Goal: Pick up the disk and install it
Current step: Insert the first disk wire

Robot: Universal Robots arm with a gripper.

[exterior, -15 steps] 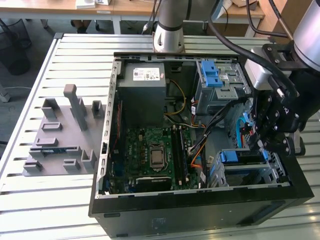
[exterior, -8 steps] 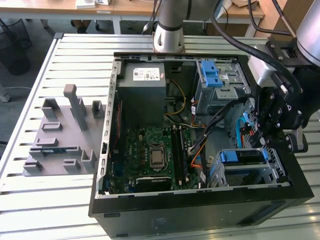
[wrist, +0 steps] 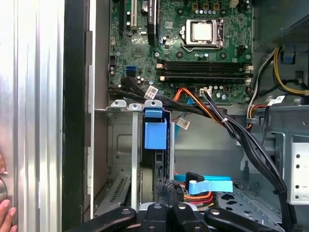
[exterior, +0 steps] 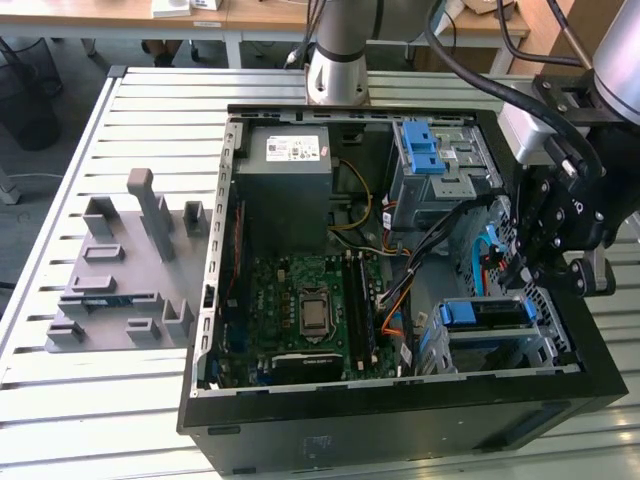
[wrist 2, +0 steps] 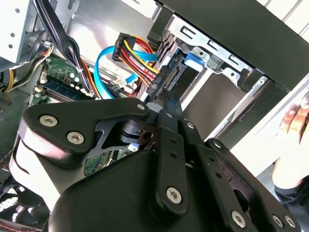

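**Pincer pinched narrow, right by the disk in its slot**

Your pincer (wrist 2: 168,99) is the closest thing in the second wrist view, big and black. Its two fingers look pressed together, and you can see nothing held between them. Just past its tips is a bunch of red, yellow and blue cables (wrist 2: 133,55). A bit further past the tips, the disk (wrist 2: 193,60) shows its blue frame inside a metal cage (wrist 2: 227,65).

Now the first wrist view. The pincer (wrist: 169,205) is again narrow, with its fingers side by side. The disk (wrist: 155,133) stands on its edge in the cage (wrist: 120,145), straight ahead of the tips and near them. The green board (wrist: 193,48) lies far beyond the disk.

Last, the exterior view. The pincer (exterior: 522,268) points down into the open computer case (exterior: 380,430), which sits on a metal table (exterior: 100,420). The disk (exterior: 485,314) is just below the pincer, sitting in the cage in the case's corner.
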